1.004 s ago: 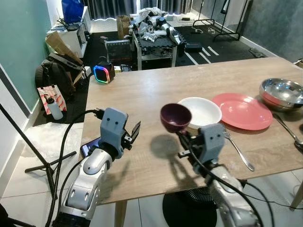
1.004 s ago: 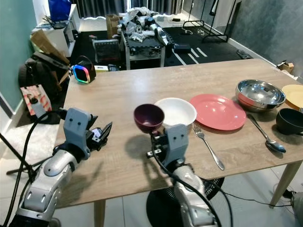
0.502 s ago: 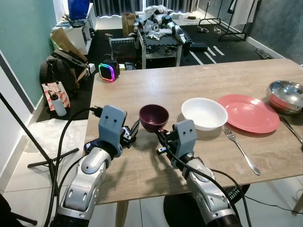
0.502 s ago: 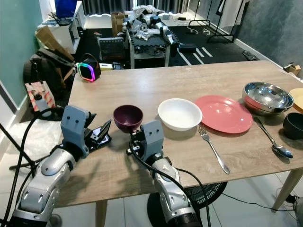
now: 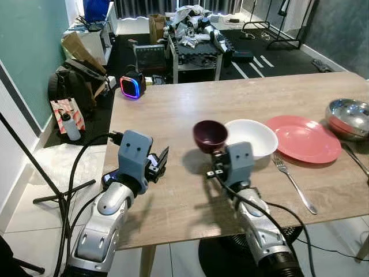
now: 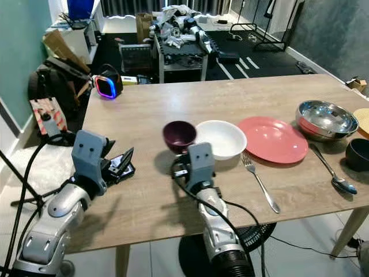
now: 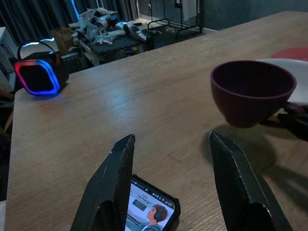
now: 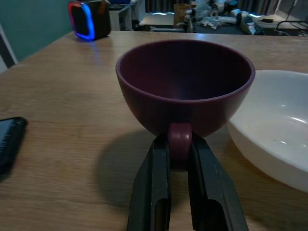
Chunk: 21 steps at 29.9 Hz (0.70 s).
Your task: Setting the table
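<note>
A dark purple cup [image 5: 210,134] hangs a little above the wooden table [image 5: 173,115], casting a shadow below it. My right gripper [image 8: 180,143] is shut on its handle from the near side. The cup sits right beside the white bowl [image 5: 252,137], at the bowl's left rim. The wrist view of that arm shows the cup [image 8: 185,84] upright and empty. My left gripper [image 7: 171,139] is open at the table's near left, over a phone [image 7: 144,207] lying by the edge. A pink plate [image 5: 304,138] lies right of the bowl, with a fork [image 5: 294,183] in front of it.
A steel bowl [image 5: 349,112], a spoon [image 6: 328,170], a black cup [image 6: 358,153] and a yellow plate [image 6: 362,118] are at the table's right end. A glowing speaker [image 5: 131,88] stands on the table's far left corner. A cluttered rack [image 5: 193,40] is behind the table.
My right gripper has carried the purple cup to the right, from near the left gripper to the white bowl's left rim. The left gripper stays open over the phone.
</note>
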### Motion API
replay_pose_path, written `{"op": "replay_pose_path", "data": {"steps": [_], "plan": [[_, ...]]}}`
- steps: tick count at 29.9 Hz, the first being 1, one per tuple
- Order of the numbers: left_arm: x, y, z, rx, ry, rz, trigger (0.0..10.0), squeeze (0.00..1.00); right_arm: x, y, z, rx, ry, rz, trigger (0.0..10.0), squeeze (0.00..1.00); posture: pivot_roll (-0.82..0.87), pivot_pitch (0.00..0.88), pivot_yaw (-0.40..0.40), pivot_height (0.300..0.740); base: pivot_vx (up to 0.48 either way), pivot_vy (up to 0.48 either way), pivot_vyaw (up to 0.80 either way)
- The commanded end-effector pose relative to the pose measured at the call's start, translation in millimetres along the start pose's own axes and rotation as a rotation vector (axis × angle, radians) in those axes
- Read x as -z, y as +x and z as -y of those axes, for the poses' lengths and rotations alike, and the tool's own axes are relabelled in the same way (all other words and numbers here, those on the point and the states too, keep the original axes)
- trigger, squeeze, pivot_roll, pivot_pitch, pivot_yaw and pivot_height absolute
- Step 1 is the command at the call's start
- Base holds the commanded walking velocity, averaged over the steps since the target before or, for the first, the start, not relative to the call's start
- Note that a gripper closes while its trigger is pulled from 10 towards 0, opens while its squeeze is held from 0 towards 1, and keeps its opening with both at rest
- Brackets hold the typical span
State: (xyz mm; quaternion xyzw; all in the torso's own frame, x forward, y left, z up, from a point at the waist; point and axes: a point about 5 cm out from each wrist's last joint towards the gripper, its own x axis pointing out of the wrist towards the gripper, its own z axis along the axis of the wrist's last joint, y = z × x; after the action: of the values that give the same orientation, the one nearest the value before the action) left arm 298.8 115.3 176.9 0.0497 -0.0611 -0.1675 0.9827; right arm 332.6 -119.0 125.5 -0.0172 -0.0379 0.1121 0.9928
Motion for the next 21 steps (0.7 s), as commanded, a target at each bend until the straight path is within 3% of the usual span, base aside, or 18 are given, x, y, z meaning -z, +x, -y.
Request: {"op": "replay_pose_path", "data": {"steps": [1,3,4,5,11,12,21], "plan": [[2.5,-0.2,0.1,0.004,-0.002,-0.019,10.0,0.0,-2.0,3.2,-4.3,-0.007,0.002,0.014,10.0,0.0,0.02,0.013,0.069,0.74,0.0,0.0,0.0],[1.8,0.6,0.4,0.005,-0.001,-0.018,10.0,0.0,-0.7,3.8,-7.1,-0.016,0.003,0.011,10.0,0.0,0.02,0.012,0.068,0.74,0.0,0.0,0.0],[1.4,0.7,0.3,0.004,-0.001,-0.017,10.0,0.0,-0.1,3.9,-8.3,-0.02,0.004,0.01,10.0,0.4,0.02,0.012,0.067,0.74,0.0,0.0,0.0],[1.1,0.6,0.0,0.003,-0.001,-0.016,10.0,0.0,0.2,4.0,-9.7,-0.026,0.007,0.009,10.0,0.49,0.02,0.012,0.066,0.74,0.0,0.0,0.0],[2.0,-1.3,-0.8,-0.002,-0.002,-0.02,10.0,0.0,0.8,4.8,-12.2,-0.05,0.01,0.013,10.0,0.48,0.02,0.012,0.065,0.74,0.0,0.0,0.0],[2.2,-1.2,-0.6,-0.002,-0.002,-0.02,10.0,0.0,1.0,4.9,-12.1,-0.049,0.009,0.013,10.0,1.0,0.02,0.011,0.064,0.74,0.0,0.0,0.0],[2.4,0.0,0.3,0.0,-0.004,-0.021,10.0,0.0,2.2,6.0,-11.0,-0.04,0.01,0.012,10.0,1.0,0.02,0.007,0.066,0.74,0.0,0.0,0.0]]}}
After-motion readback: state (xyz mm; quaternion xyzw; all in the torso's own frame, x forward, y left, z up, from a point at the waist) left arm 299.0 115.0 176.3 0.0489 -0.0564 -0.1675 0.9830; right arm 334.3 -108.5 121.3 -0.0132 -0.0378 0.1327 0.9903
